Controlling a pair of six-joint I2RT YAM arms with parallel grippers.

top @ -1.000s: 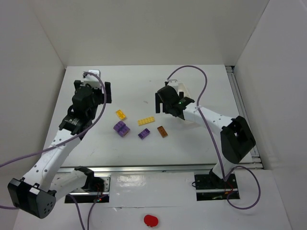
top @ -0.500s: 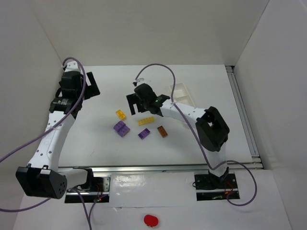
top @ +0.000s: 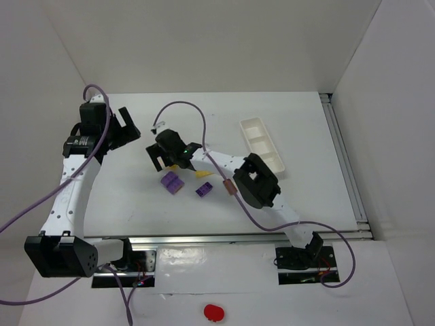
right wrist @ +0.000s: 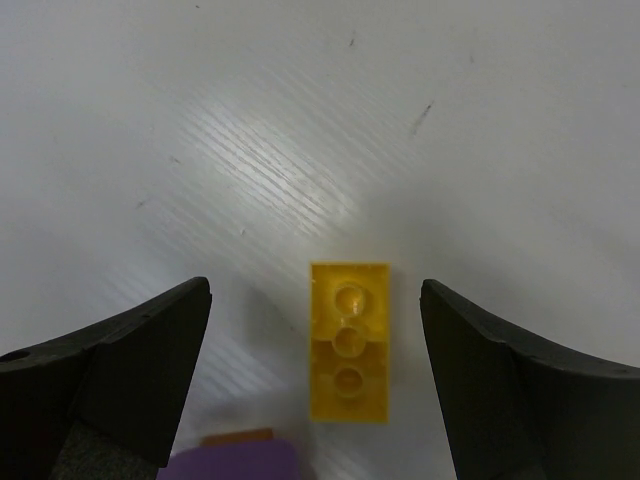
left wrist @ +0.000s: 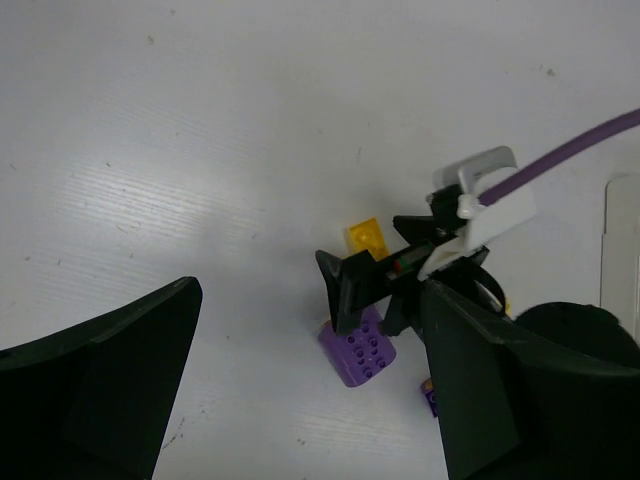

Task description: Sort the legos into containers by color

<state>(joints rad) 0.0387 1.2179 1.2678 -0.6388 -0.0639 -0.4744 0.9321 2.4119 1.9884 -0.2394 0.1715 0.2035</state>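
The small yellow brick (right wrist: 349, 355) lies flat on the table (top: 312, 197), studs down, squarely between the spread fingers of the right gripper (top: 163, 156), which hovers over it and holds nothing. A bigger purple brick (top: 172, 182) sits just beside it. The white tray (top: 253, 129) stands well apart to the right. The left gripper (top: 128, 124), also spread and empty, hangs off to the side. The step in hand looks like picking this brick: lower straight down, close across its narrow width, then carry it to a compartment.
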